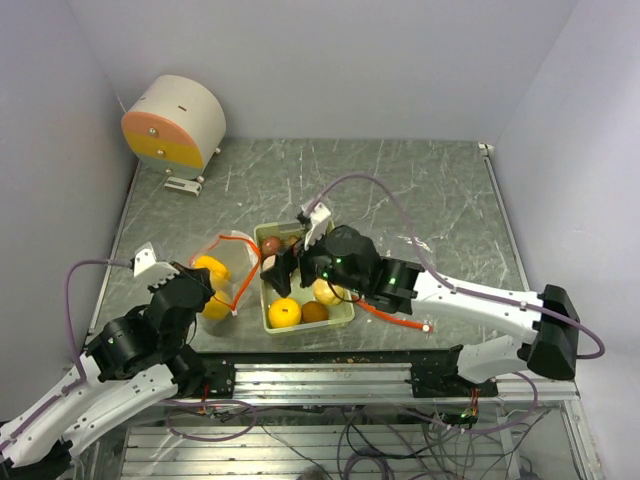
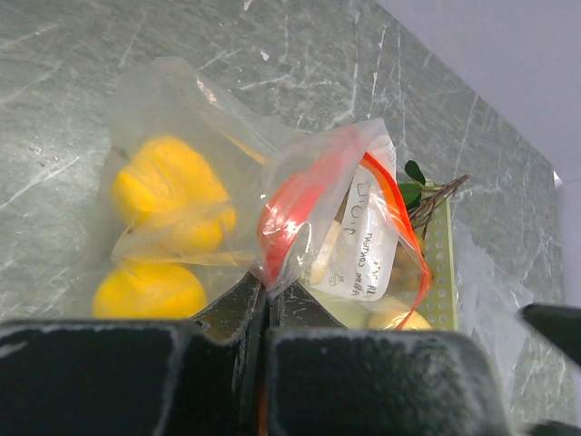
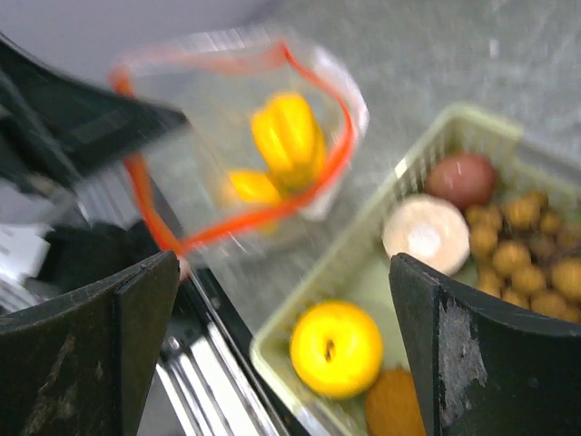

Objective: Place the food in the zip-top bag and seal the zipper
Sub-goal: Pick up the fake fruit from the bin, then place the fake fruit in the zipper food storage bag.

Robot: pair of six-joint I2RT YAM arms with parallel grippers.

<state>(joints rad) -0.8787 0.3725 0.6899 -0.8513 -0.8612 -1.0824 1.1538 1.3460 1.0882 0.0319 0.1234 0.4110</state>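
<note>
The zip-top bag (image 2: 227,163) is clear, crinkled plastic with a red-orange zipper strip along its mouth and a white label (image 2: 365,238) with handwriting near the opening. In the overhead view it lies on the grey marbled table (image 1: 400,190) at centre-left, just left of the pale green tray (image 1: 347,312).

Two bright yellow fruits (image 2: 168,195) sit inside it, one above the other in the left wrist view, both pressed against the film. From the right wrist camera, which is blurred, the mouth gapes as a loop of red zipper in the upper left of the frame, with the yellow shapes visible through it.

The left gripper (image 2: 268,304) is at the bottom centre of its own view. Its fingers are pressed together and pinch a fold of the bag's rim by the zipper.

The right gripper (image 3: 283,300) hangs above the left part of the tray. Its two dark fingers (image 3: 481,363) are spread wide at the frame's lower corners and hold nothing.

The rest of the food is in the tray:
- A round yellow-orange fruit (image 3: 336,348) is at lower centre.
- An orange-brown fruit (image 3: 395,406) touches it at the bottom edge.
- A reddish apple (image 3: 461,179) is at upper right.
- A pale cream fruit (image 3: 424,234) is just below the apple.
- A cluster of small brown berries (image 3: 522,250) lies along the right side.

A green leaf (image 2: 414,173) and thin twigs poke up beside the tray's rim in the left wrist view.
</note>
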